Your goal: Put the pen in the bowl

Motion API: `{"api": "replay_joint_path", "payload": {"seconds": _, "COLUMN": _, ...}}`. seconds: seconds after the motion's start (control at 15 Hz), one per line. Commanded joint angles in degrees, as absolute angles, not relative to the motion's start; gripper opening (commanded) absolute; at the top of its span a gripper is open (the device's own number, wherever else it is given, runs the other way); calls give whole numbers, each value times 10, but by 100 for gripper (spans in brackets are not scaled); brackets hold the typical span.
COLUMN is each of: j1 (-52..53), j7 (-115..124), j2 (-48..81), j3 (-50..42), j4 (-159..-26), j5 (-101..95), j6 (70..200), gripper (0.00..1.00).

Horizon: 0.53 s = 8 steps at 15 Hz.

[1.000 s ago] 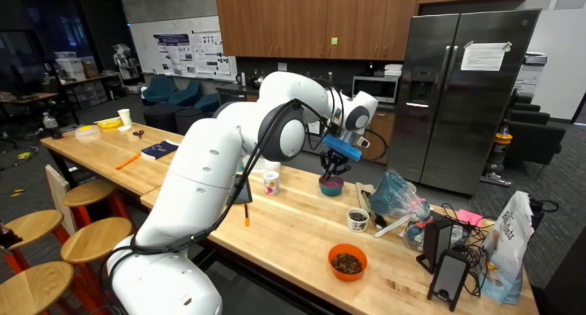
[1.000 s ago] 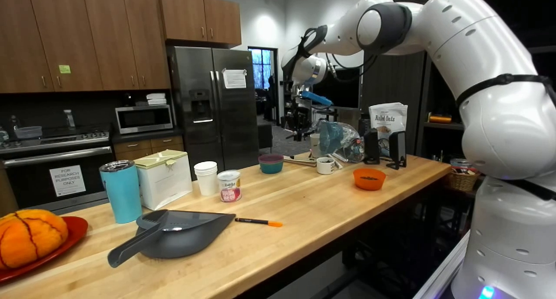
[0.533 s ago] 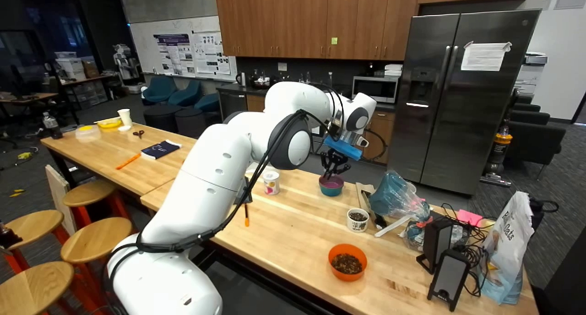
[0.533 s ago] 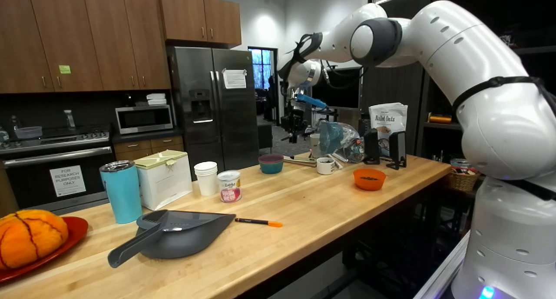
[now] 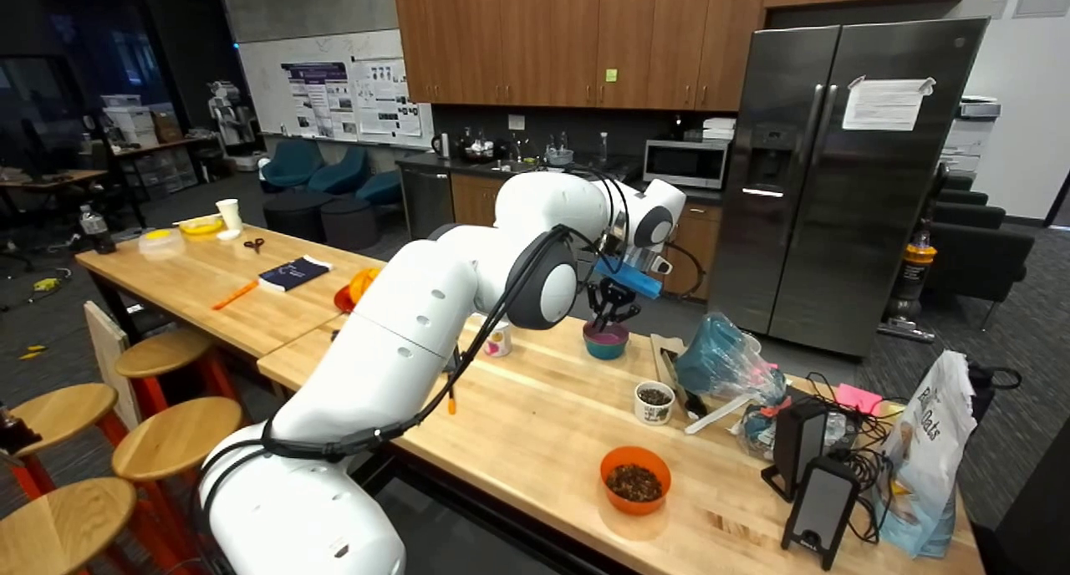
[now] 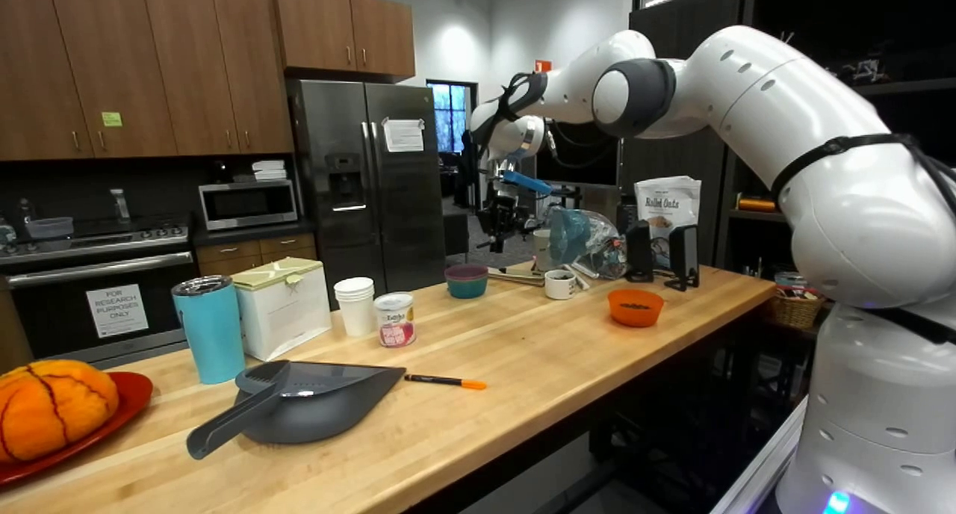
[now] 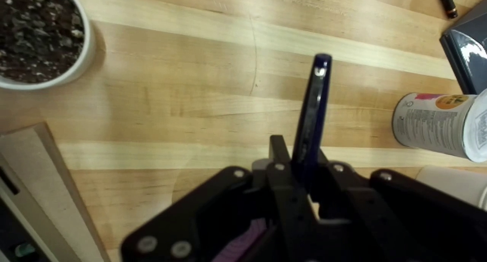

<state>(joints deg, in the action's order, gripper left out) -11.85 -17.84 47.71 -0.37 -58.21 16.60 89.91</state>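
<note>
Elbow of the white Panda arm (image 6: 792,96) has sunk in both ext. views vs. 1 s ago; the Robotiq claw (image 7: 301,155) shifted only a bit. It's narrow now, pinching a dark-blue pen (image 7: 315,102), which sticks out past the tips at a slant in the wrist view. Claw + pen are up higher than the maroon bowl (image 6: 466,273), w/ a gap btwn tips & rim in an ext. view; can't tell if squarely over it.

Maroon bowl looks nested in a teal bowl (image 6: 467,289). Rel. to it, same wooden tabletop (image 5: 543,424): white pot (image 5: 652,414) of dark soil (image 7: 36,33) near; orange bowl (image 5: 635,507) w/ brown bits (image 5: 633,481) well apart, past the pot. In an ext. view, left of it: pink-labeled canister (image 6: 394,321), then stacked paper cups (image 6: 355,312). Toward that cam, well apart: black-and-orange marker (image 6: 444,382) & gray dustpan (image 6: 321,417). Right of it, well apart: black speakers (image 6: 683,252).
</note>
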Motion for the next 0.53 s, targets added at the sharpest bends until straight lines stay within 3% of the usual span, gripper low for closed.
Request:
{"api": "replay_joint_path", "payload": {"seconds": 0.0, "j1": -149, "j7": -204, "j2": 503, "j3": 4, "j4": -538, "j5": 147, "j6": 867, "gripper": 4}}
{"api": "replay_joint_path", "payload": {"seconds": 0.47, "j1": -142, "j7": -195, "j2": 532, "j3": 8, "j4": -500, "j5": 153, "j6": 866, "gripper": 4}}
